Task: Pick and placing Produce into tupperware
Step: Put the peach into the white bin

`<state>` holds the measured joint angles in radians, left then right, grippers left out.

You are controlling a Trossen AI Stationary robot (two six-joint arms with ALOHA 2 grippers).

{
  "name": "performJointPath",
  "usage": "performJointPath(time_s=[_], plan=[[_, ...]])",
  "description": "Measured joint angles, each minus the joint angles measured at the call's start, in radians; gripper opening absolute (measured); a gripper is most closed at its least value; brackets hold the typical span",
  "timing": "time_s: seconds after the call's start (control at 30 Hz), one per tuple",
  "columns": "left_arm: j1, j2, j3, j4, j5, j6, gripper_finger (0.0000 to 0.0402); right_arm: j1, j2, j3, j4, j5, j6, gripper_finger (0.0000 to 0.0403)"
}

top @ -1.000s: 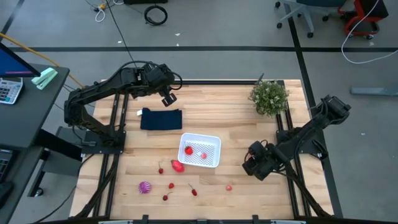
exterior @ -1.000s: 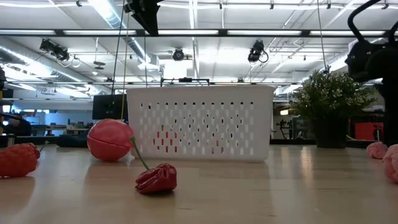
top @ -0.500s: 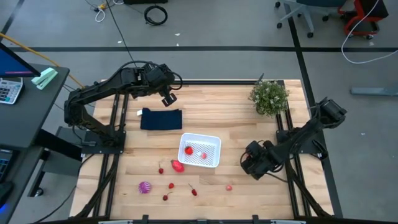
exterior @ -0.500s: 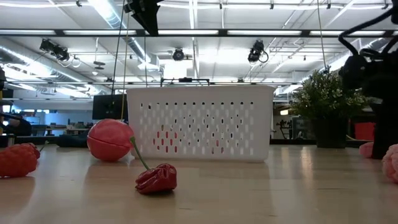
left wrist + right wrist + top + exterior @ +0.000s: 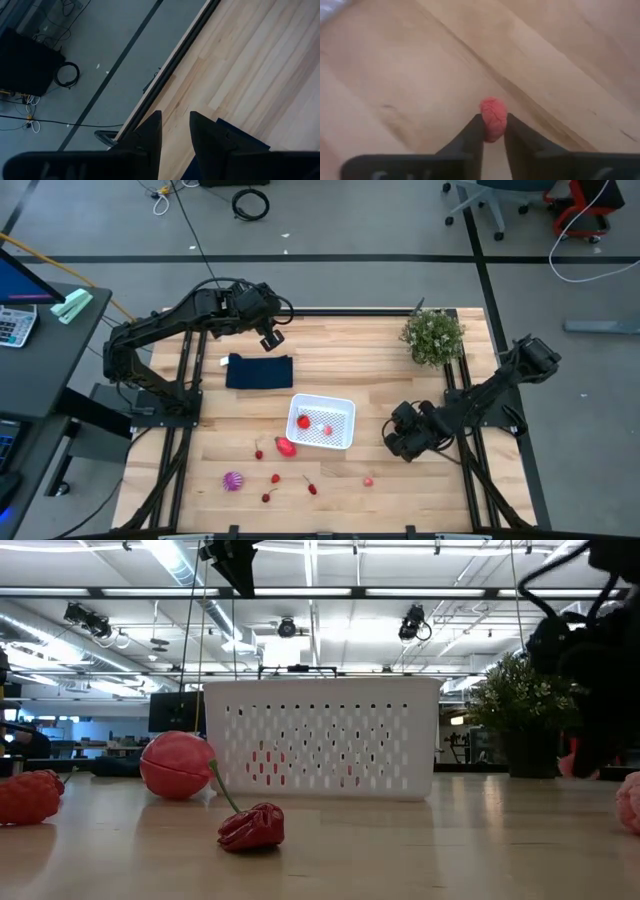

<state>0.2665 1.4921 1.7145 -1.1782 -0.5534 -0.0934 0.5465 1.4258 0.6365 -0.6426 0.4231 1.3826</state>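
Note:
The white tupperware (image 5: 345, 406) stands mid-table with two red bits inside. A larger red piece (image 5: 286, 447) lies at its near left corner, and a purple ribbed ball (image 5: 233, 480) and small red bits lie nearer the front edge. My right gripper (image 5: 493, 119), low over the table's near right (image 5: 400, 444), is shut on a small pink bumpy produce piece (image 5: 492, 107). My left gripper (image 5: 272, 340) hangs high at the far left above a navy cloth (image 5: 260, 371), slightly open and empty (image 5: 175, 117). My right gripper pinches the small pink piece by its two sides (image 5: 493, 127) between its two fingers. About half of the piece sticks out past the fingertips. Whether the piece is clear of the table, I cannot tell.
A green potted plant (image 5: 432, 335) stands at the far right corner. Another pink bit (image 5: 368, 480) lies near the front edge, left of my right gripper. A red cherry with a stem (image 5: 252, 827) lies in front of the tupperware (image 5: 320, 735).
My right gripper has moved a little toward the table's left, closer to the tupperware. The left arm has kept still.

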Motion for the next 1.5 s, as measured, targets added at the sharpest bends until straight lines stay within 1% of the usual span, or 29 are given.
performJointPath(time_s=[0.1,0.2,0.27,0.37,0.43,0.47,0.5,0.53,0.6,0.63,0.7,0.73,0.8,0.87,0.93,1.03,1.13,1.27,1.5], plan=[[0.0,0.0,0.0,0.0,0.0,0.0,0.0107,-0.027,-0.059,0.013,0.013,0.004,-0.056,0.0038],[0.0,0.0,0.0,0.001,0.0,0.0,0.0107,-0.051,-0.121,0.059,0.012,0.059,-0.141,0.0037],[0.0,0.0,0.0,0.003,0.0,0.001,0.0107,-0.065,-0.163,0.105,0.016,0.141,-0.215,0.0048],[0.0,0.0,0.0,0.011,0.0,0.001,0.0107,-0.08,-0.207,0.193,0.036,0.326,-0.362,0.0064],[0.0,0.0,0.0,0.016,0.0,0.001,0.0107,-0.09,-0.216,0.244,0.113,0.449,-0.496,0.0068],[0.0,0.0,0.0,0.018,0.0,0.001,0.0107,-0.1,-0.214,0.265,0.177,0.461,-0.581,0.0069],[0.0,0.0,0.0,0.017,0.0,0.004,0.0107,-0.114,-0.202,0.283,0.251,0.433,-0.676,0.0069],[0.0,0.0,0.0,0.018,0.0,0.009,0.0107,-0.132,-0.185,0.296,0.333,0.372,-0.772,0.0069],[0.0,0.0,0.0,0.02,0.0,0.023,0.0107,-0.17,-0.129,0.317,0.499,0.188,-0.938,0.0067],[0.0,0.0,0.0,0.026,0.0,0.026,0.0107,-0.19,-0.092,0.333,0.548,0.088,-0.998,0.0067],[0.0,0.0,0.0,0.04,0.0,0.026,0.0107,-0.232,-0.017,0.387,0.544,-0.068,-1.042,0.0067],[0.0,0.0,0.0,0.047,0.0,0.026,0.0107,-0.253,0.018,0.423,0.502,-0.125,-1.044,0.0067],[0.0,0.0,0.0,0.053,0.0,0.027,0.0107,-0.299,0.085,0.505,0.375,-0.203,-1.045,0.0066],[0.0,0.0,0.0,0.052,0.0,0.027,0.0107,-0.341,0.156,0.582,0.246,-0.257,-1.043,0.0066],[0.0,0.0,0.0,0.051,0.0,0.028,0.0107,-0.375,0.227,0.643,0.163,-0.311,-1.038,0.0067],[0.0,0.0,0.0,0.051,0.0,0.028,0.0107,-0.412,0.333,0.711,0.115,-0.417,-1.058,0.0068],[0.0,0.0,0.0,0.051,0.0,0.029,0.0107,-0.436,0.429,0.743,0.109,-0.482,-1.087,0.0067],[0.0,0.0,0.0,0.051,0.0,0.029,0.0107,-0.456,0.512,0.77,0.1,-0.507,-1.116,0.0069],[0.0,0.0,0.0,0.051,0.0,0.039,0.0107,-0.477,0.543,0.792,0.088,-0.507,-1.201,0.0093]])
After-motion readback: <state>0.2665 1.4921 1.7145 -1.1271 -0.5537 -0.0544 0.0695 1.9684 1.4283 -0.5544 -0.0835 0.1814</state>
